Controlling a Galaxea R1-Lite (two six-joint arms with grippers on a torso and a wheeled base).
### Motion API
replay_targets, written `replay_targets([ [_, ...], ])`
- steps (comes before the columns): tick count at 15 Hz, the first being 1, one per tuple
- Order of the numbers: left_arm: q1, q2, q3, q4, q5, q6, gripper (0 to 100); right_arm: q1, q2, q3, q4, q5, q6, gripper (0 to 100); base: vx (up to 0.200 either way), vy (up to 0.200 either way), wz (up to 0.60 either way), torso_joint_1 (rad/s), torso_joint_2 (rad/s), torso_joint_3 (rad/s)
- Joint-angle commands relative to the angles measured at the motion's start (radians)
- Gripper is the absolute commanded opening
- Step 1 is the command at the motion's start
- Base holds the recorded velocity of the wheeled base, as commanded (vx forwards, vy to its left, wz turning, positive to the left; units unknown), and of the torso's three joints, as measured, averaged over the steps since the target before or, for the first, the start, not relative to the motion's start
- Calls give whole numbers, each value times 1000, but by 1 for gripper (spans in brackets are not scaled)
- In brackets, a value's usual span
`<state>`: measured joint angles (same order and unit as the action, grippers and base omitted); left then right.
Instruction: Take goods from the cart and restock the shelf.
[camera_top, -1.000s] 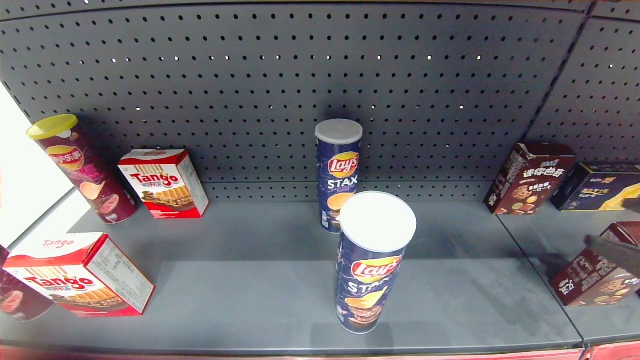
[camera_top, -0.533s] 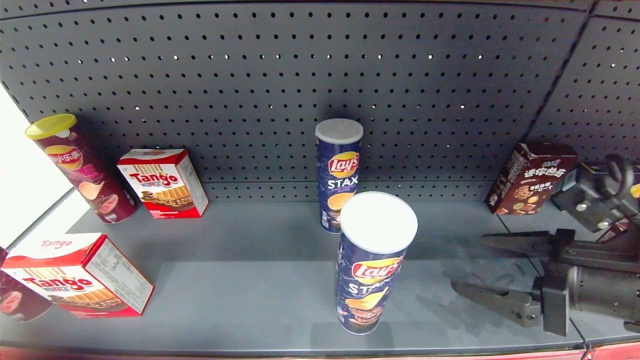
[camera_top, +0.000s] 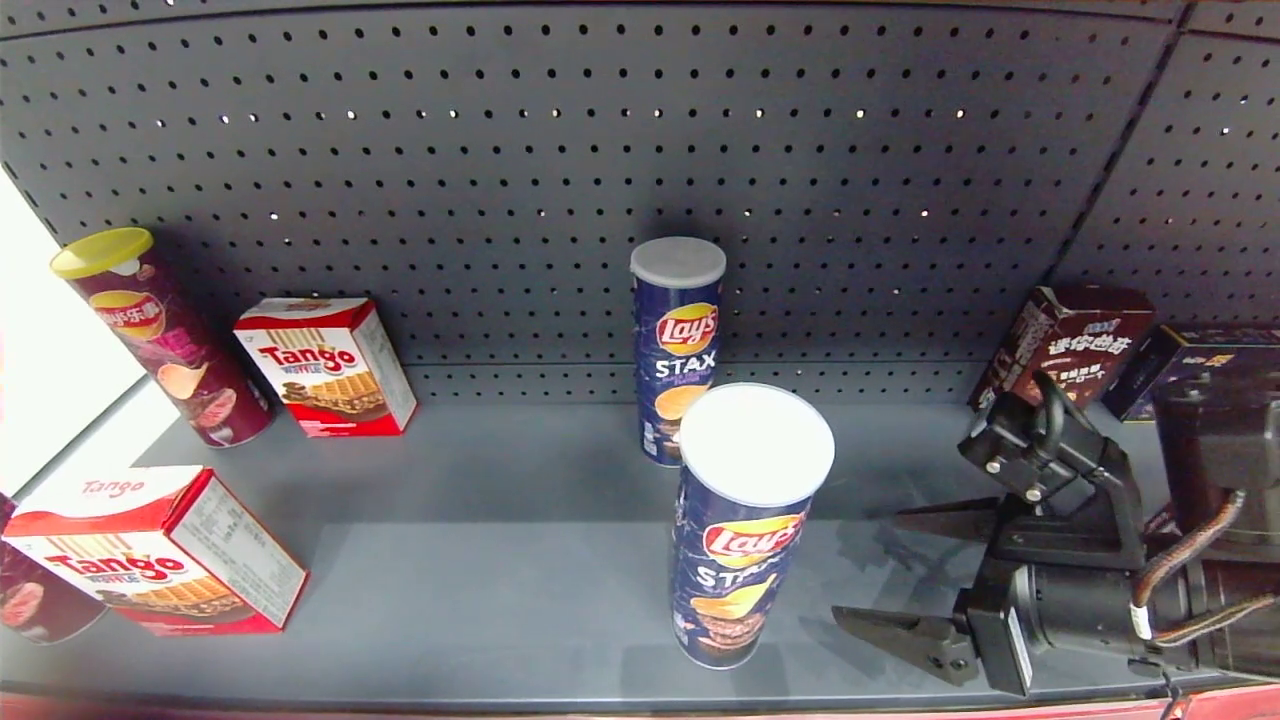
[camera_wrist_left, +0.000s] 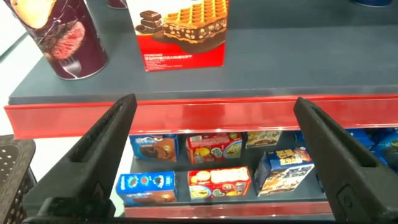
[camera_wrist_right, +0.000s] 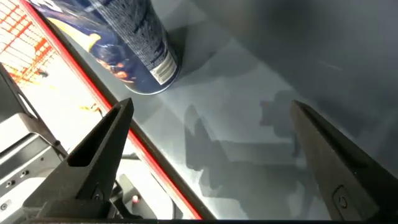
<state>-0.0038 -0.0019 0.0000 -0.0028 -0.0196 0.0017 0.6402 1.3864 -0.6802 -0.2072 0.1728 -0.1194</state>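
Note:
Two blue chip cans stand upright on the grey shelf (camera_top: 500, 560): one near the front edge (camera_top: 745, 540), one behind it by the pegboard (camera_top: 678, 350). My right gripper (camera_top: 866, 565) is open and empty, low over the shelf just right of the front can, its fingers pointing at it without touching. The right wrist view has that can (camera_wrist_right: 134, 43) beyond the open right gripper (camera_wrist_right: 211, 106). My left gripper (camera_wrist_left: 214, 102) is open and empty, in front of and below the shelf's red front edge (camera_wrist_left: 249, 115).
At the shelf's left stand a maroon can with a yellow lid (camera_top: 160, 335) and two red wafer boxes (camera_top: 325, 365) (camera_top: 150, 550). Brown cookie boxes (camera_top: 1060, 340) stand at the right behind my arm. Boxed goods (camera_wrist_left: 211, 183) fill a lower shelf.
My right arm has come in from the right edge and moved left across the shelf toward the front blue can, fingers open throughout. The cans and boxes have stayed put.

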Motion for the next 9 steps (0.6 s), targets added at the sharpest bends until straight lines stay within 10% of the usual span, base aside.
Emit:
replay_targets([
  [1, -1, 2, 0, 0, 1, 0, 100, 9, 43, -13, -1, 1, -2, 100, 0, 0, 0, 0, 0, 0],
  [9, 1, 2, 0, 0, 1, -2, 100, 29, 161, -125, -15, -16, -2, 100, 0, 0, 0, 0, 0, 0],
])
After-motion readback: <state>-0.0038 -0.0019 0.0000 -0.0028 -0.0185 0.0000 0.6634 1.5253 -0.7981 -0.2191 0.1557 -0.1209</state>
